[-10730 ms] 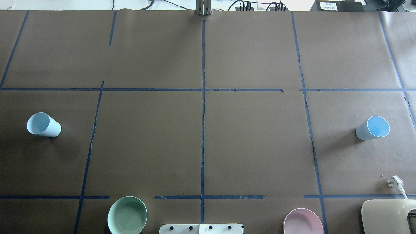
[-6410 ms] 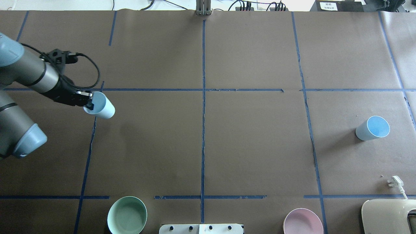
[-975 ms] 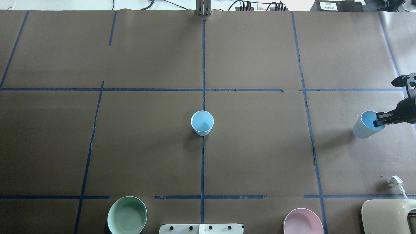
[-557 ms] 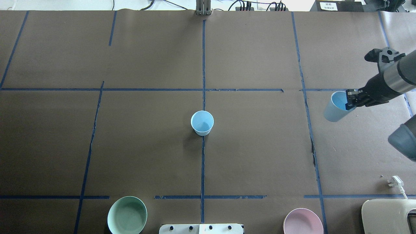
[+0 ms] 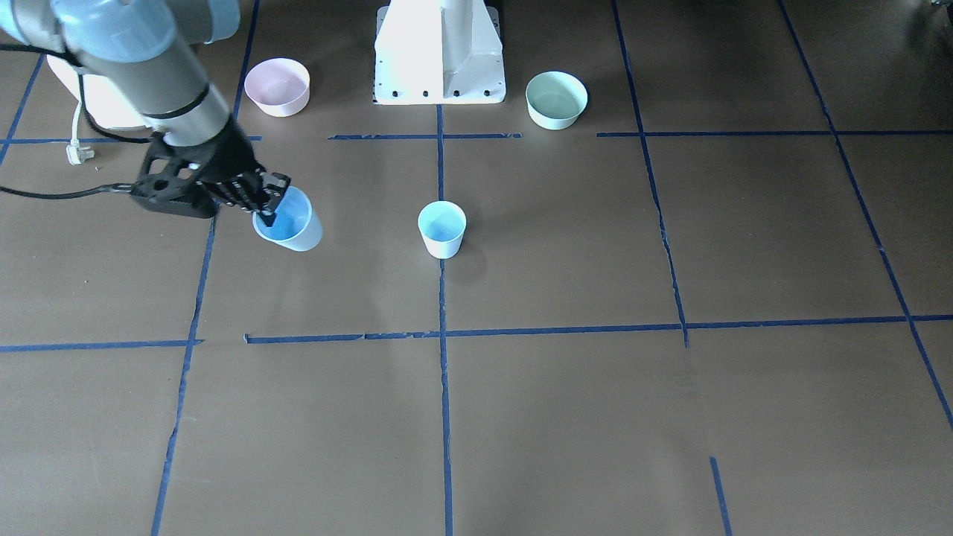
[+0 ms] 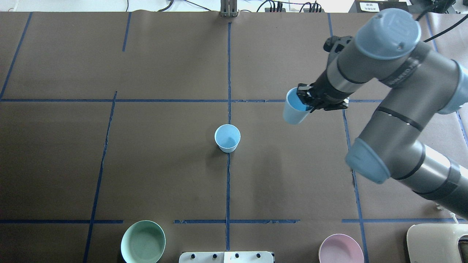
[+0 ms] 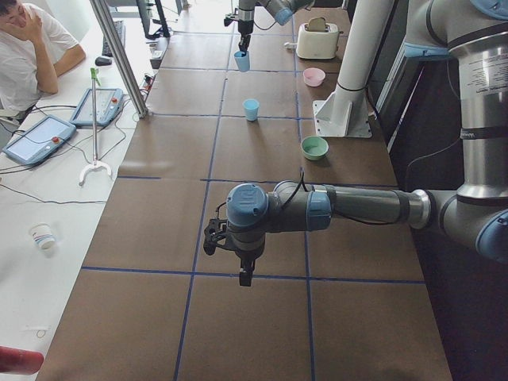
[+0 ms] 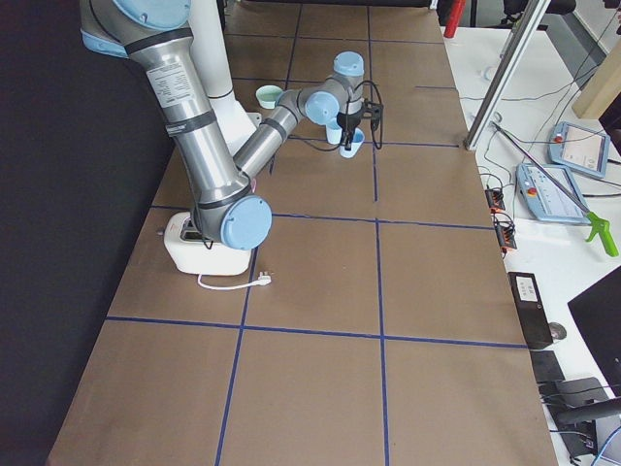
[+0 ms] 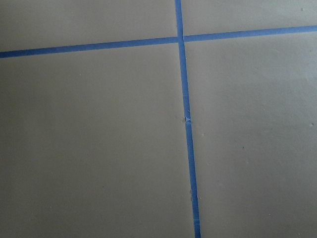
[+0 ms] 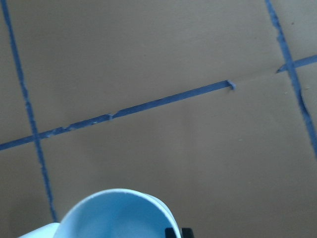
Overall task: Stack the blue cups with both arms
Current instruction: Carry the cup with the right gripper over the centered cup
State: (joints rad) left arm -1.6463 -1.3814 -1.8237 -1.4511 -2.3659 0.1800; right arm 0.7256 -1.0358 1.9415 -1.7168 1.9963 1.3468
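Right pincer (image 6: 306,102): clamped on the rim wall of one blue cup (image 6: 294,109), one finger inside the mouth and one outside. The cup is mouth-up and appears clear of the tabletop (image 6: 146,164).

Second blue cup (image 6: 227,138): stands upright, mouth open, on the centre tape line. It is apart from the carried cup, toward the robot's left and nearer the base.

Left pincer (image 7: 245,278): points down over the tabletop, well apart from both cups. Open or closed, I cannot tell.

Handling (judgement): thin smooth plastic, so light, and the rim probably flexes under a hard squeeze. It could pivot about a one-sided pinch. The rim hold suits stacking, as the tapered base stays free to enter the standing cup.
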